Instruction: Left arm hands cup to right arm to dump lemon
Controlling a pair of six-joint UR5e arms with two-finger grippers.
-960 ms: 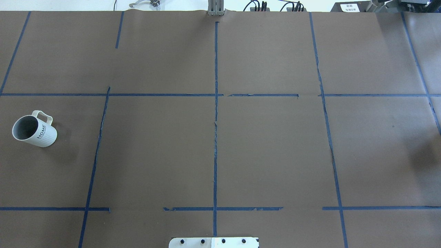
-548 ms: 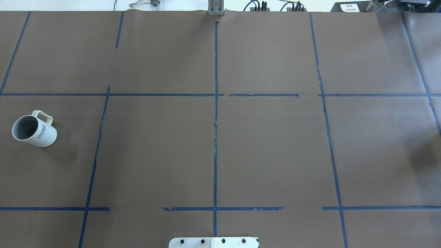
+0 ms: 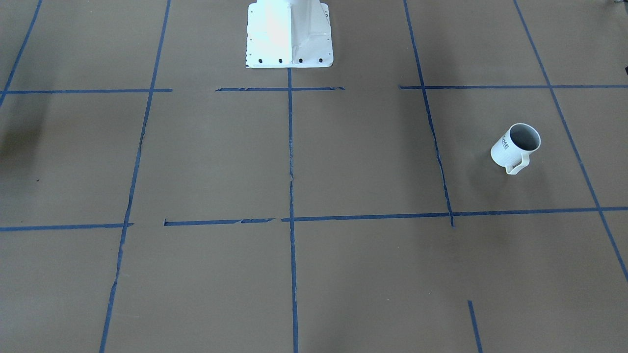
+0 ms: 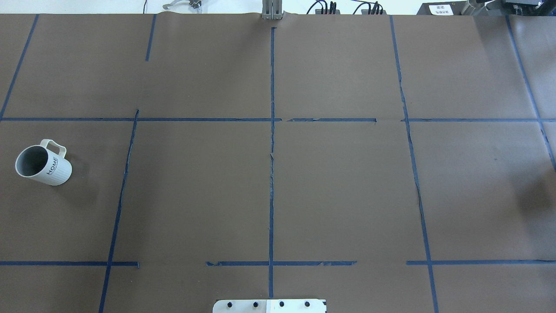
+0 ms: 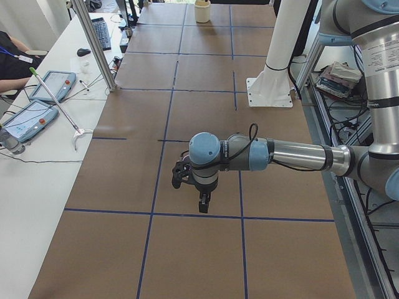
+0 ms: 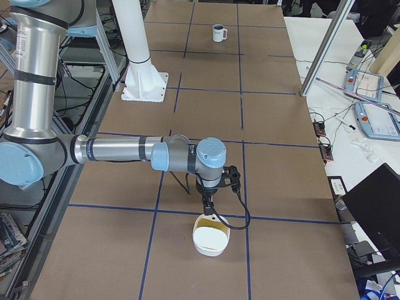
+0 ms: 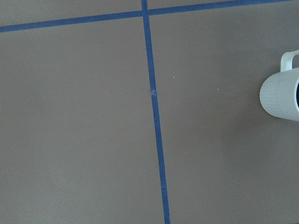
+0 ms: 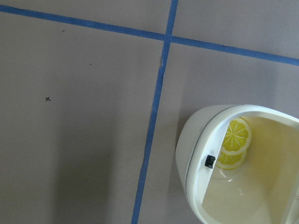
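The white cup (image 4: pixel 43 163) lettered "HOME" stands upright on the brown table, far left in the overhead view; its grey inside looks empty. It also shows in the front view (image 3: pixel 515 144), the right view (image 6: pixel 218 32) and at the left wrist view's right edge (image 7: pixel 280 93). Two lemon slices (image 8: pixel 235 141) lie in a cream bowl (image 8: pixel 196 154) (image 6: pixel 211 240). My left gripper (image 5: pixel 201 202) hangs low over the table; the left arm hides the cup in the left view. My right gripper (image 6: pixel 206 203) hovers just above the bowl. I cannot tell whether either is open.
The white robot pedestal (image 3: pixel 289 34) stands at the table's middle edge. Blue tape lines (image 4: pixel 271 152) grid the brown cover. A side bench holds tablets (image 5: pixel 37 115) and a person sits there (image 5: pixel 12 53). Another bench holds a teach pendant (image 6: pixel 375 119).
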